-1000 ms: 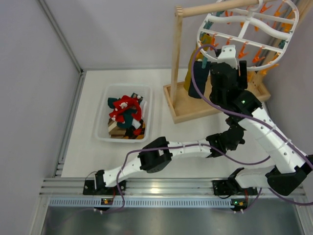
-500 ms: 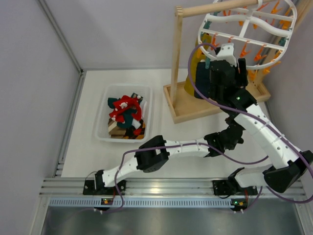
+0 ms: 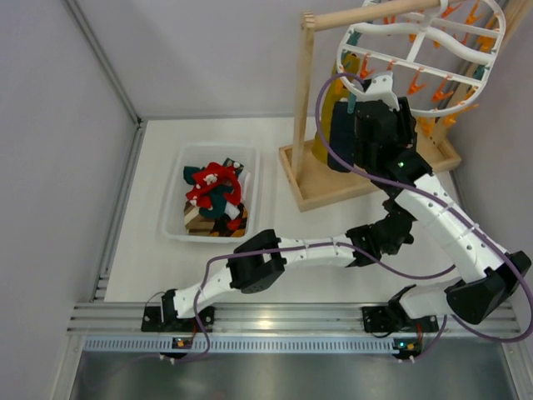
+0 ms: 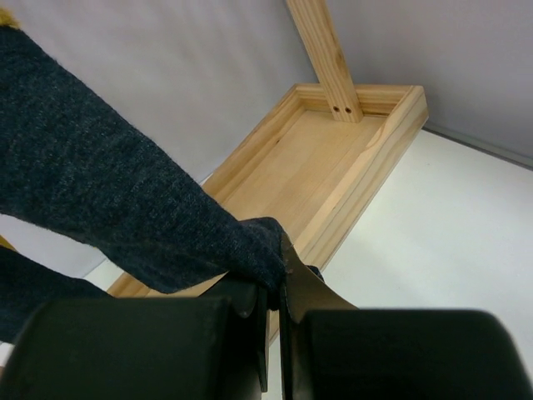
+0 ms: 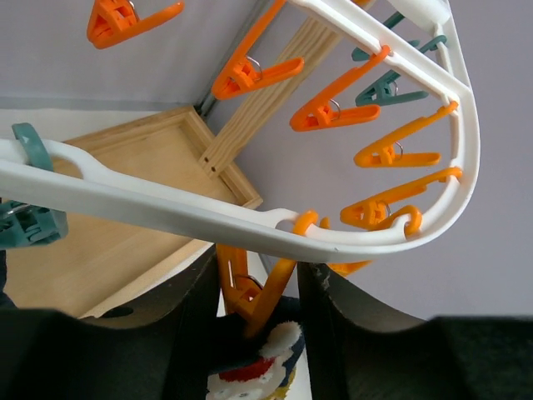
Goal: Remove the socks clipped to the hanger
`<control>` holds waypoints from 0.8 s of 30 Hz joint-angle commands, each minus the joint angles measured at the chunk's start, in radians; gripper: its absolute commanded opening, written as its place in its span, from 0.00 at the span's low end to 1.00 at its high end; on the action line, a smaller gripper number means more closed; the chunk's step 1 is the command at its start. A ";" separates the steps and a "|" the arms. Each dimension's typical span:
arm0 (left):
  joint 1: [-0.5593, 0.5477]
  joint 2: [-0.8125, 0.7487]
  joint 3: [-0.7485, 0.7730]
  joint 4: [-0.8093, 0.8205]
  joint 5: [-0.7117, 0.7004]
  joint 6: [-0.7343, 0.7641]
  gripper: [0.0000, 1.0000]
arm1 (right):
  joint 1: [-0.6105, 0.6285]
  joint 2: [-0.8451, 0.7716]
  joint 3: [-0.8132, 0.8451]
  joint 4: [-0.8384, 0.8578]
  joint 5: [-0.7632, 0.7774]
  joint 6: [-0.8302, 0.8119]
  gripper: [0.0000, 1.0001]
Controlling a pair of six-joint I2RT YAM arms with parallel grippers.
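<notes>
Both arms were at the hanger [image 5: 166, 212], far right on the table [image 3: 150, 267].
The left fingers [image 4: 166, 350] pinched the dark sock [image 4: 125, 208] above the wooden stand's tray [image 4: 333, 167]. The right fingers [image 5: 191, 325] straddled an orange clothespin [image 5: 250, 293] over a red-and-white sock [image 5: 258, 371], their grip unclear.

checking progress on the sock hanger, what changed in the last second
The right gripper swung a little left along the hanger rim; its jaws now straddle an orange clothespin above a red-and-white sock. The left arm's elbow shifted slightly left. The bin of socks and wooden stand stayed put; the left gripper is shut on the dark sock.
</notes>
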 commanded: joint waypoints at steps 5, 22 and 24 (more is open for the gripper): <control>-0.004 -0.068 -0.003 0.017 0.019 -0.028 0.00 | -0.011 -0.003 0.024 0.078 -0.017 -0.012 0.24; 0.022 -0.160 -0.251 0.017 0.060 -0.146 0.00 | -0.011 -0.041 0.049 0.009 -0.117 0.091 0.00; 0.022 -0.189 -0.297 0.017 0.043 -0.164 0.00 | -0.011 -0.046 0.050 -0.014 -0.141 0.108 0.00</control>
